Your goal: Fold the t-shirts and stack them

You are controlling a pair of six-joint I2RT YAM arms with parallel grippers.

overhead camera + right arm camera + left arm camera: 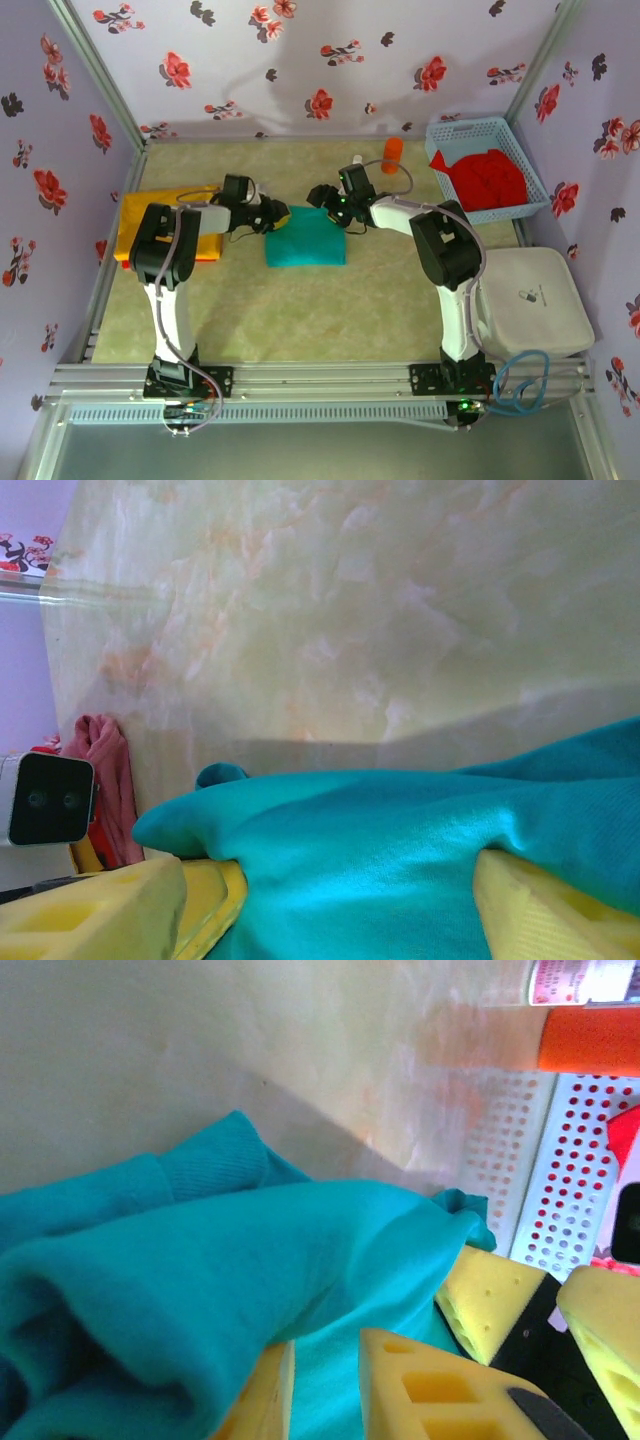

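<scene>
A: What lies low in the frame?
B: A teal t-shirt, draped between the yellow fingers of the right hand, wide apart.
A: And above?
B: Marbled counter; red cloth at left edge.

The table is surfaced in a pale, marbled green-beige. A teal t-shirt, folded into a rough rectangle, is laid near its middle. A yellow-orange t-shirt is spread flat at the left edge, well apart from the teal one. A light blue lattice basket is set in the far right corner, and a small orange cylinder is placed just left of it. A white case is rested at the right edge, nearer the front.
</scene>
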